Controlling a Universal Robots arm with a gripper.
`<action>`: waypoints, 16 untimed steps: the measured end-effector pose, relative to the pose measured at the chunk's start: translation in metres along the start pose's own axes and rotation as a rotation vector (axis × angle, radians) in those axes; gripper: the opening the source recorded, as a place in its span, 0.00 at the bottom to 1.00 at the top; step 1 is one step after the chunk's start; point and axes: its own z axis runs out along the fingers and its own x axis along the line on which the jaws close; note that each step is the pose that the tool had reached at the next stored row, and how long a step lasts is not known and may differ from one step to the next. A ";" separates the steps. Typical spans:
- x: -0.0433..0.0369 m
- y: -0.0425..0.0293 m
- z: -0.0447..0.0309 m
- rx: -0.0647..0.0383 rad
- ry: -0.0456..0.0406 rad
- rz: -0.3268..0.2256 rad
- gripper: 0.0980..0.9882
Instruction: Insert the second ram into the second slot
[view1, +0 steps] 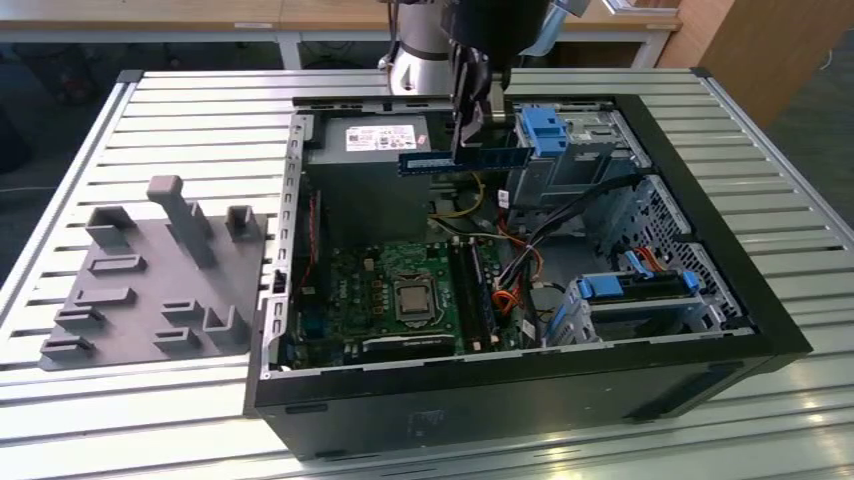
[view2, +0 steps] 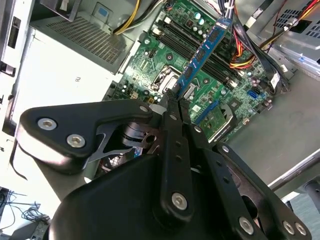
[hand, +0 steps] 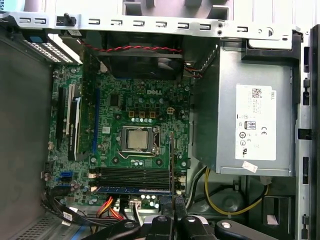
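Note:
My gripper (view1: 470, 135) hangs above the open computer case (view1: 747, 320) and is shut on the second ram (view1: 461, 160), a thin dark-blue stick held level, well above the motherboard. In the second wrist view the stick (view2: 202, 52) runs out from my fingertips (view2: 172, 100) over the board. In the first wrist view it shows edge-on (hand: 172, 160), crossing the black memory slots (hand: 132, 174). One blue stick (hand: 132, 190) sits in the slot beside them. In the exterior view the slots (view1: 470, 290) lie right of the processor socket (view1: 414, 298).
A grey power supply (view1: 380, 140) fills the case's far corner. Light-blue drive-bay latches (view1: 545, 130) stand close to the exterior view's right of the stick, another (view1: 641, 285) sits lower. Loose cables (view1: 514, 260) run beside the slots. A grey fixture plate (view1: 147, 280) lies outside the case.

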 end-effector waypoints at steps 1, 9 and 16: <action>0.0000 0.0000 0.0000 0.000 0.0002 0.000 0.04; 0.0001 0.0000 0.0000 0.000 -0.0004 0.018 0.04; 0.0001 0.0000 0.0000 0.001 -0.0012 0.040 0.04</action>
